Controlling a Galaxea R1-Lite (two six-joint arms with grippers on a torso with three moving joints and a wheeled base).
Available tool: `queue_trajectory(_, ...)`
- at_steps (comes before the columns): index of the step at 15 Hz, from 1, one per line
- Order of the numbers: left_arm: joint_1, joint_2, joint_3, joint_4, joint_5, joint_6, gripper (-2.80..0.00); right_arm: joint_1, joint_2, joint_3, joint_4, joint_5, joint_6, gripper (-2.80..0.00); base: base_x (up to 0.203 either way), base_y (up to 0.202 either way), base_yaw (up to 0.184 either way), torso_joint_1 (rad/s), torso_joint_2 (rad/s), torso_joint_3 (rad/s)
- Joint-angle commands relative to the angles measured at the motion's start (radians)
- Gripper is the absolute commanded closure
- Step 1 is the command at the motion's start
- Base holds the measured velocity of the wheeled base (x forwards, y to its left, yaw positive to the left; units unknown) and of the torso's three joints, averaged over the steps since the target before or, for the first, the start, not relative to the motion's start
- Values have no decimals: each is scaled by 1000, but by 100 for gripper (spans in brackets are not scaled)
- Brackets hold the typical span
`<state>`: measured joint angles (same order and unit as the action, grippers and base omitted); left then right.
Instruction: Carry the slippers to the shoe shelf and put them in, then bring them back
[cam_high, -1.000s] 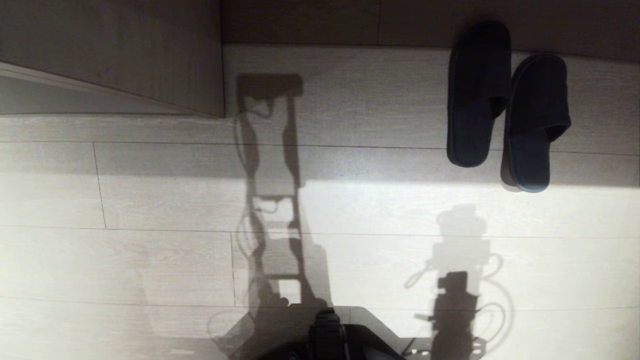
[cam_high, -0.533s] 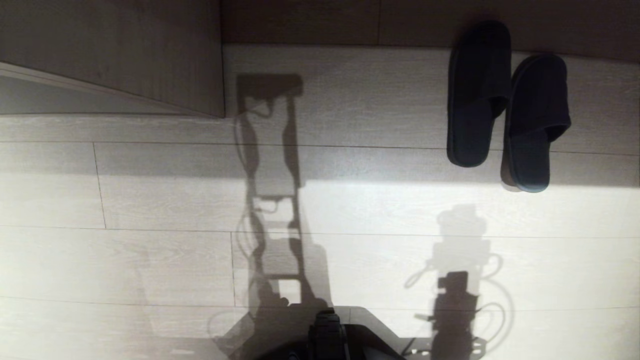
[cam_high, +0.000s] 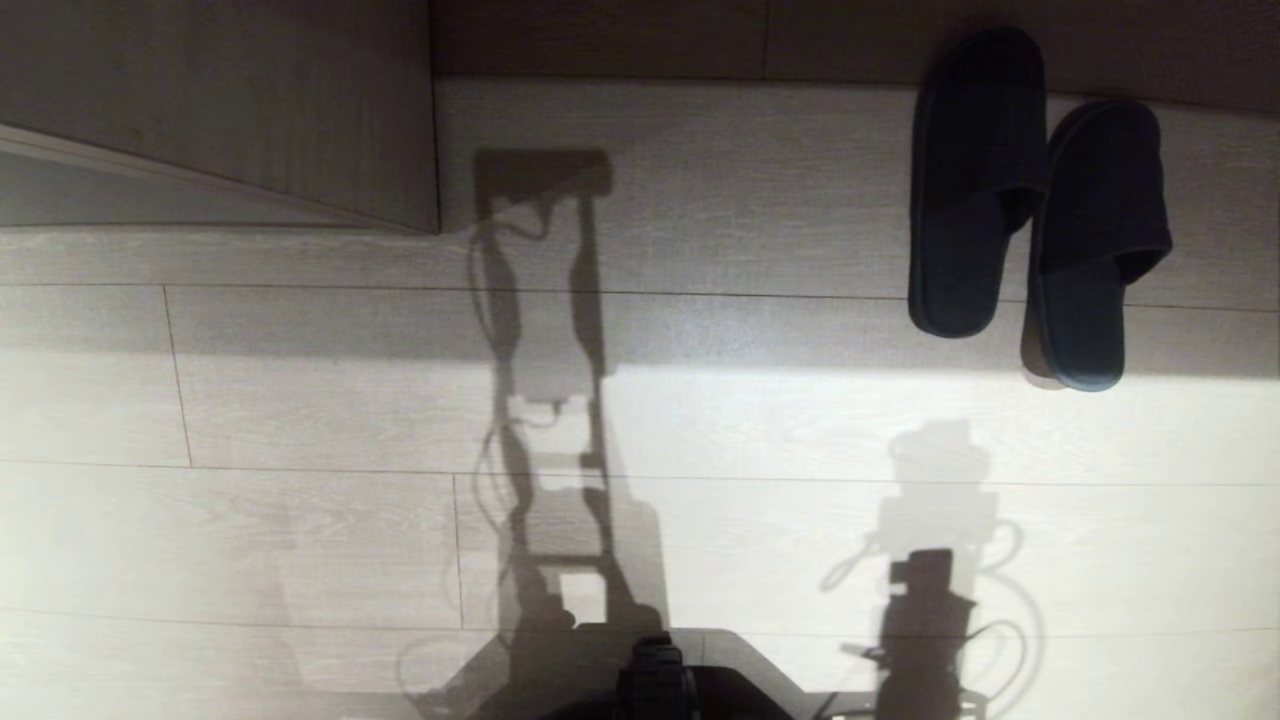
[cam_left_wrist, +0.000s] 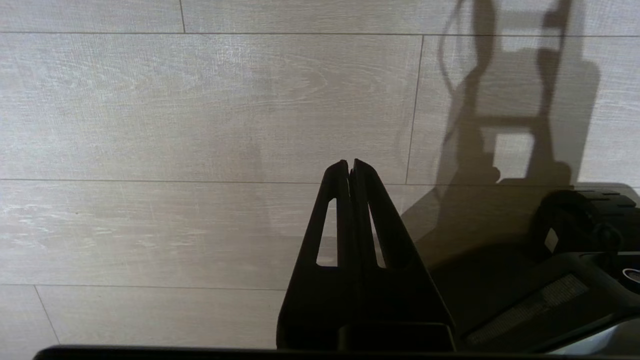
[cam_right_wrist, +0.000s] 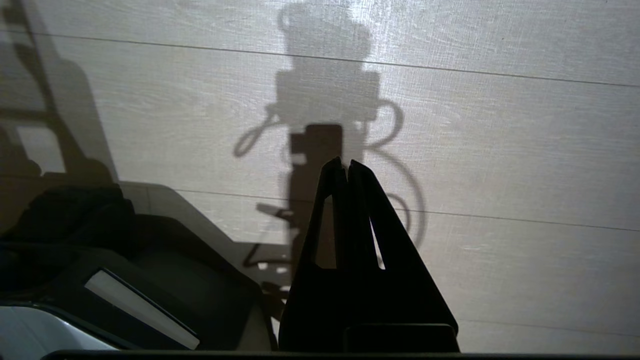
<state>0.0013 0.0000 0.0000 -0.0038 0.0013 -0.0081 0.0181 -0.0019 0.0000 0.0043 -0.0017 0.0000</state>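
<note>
Slightly shifted is my whole head view as my torso bends; the slippers (cam_high: 1035, 205) themselves lie put on the floor (cam_high: 300, 400), side by side, long axes pointing away from me, ahead and to my right. My right gripper (cam_right_wrist: 347, 167) is nearer, fingers together and empty; my left gripper (cam_left_wrist: 349, 166) likewise.

Your left gripper (cam_left_wrist: 349, 162) and right gripper (cam_right_wrist: 343, 161) both hang low beside the base (cam_high: 660, 690) (neither arm shows from the head), fingers pressed together, holding nothing.
</note>
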Motion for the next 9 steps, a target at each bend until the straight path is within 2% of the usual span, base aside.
queue_trajectory(1,0,0,0,-1,0,0,0,0,2,0,0,0,0,0,0,0,0,-7,53,33)
queue_trajectory(9,0,0,0,-1,0,-1,0,0,2,2,0,0,0,0,0,0,0,0,5,4)
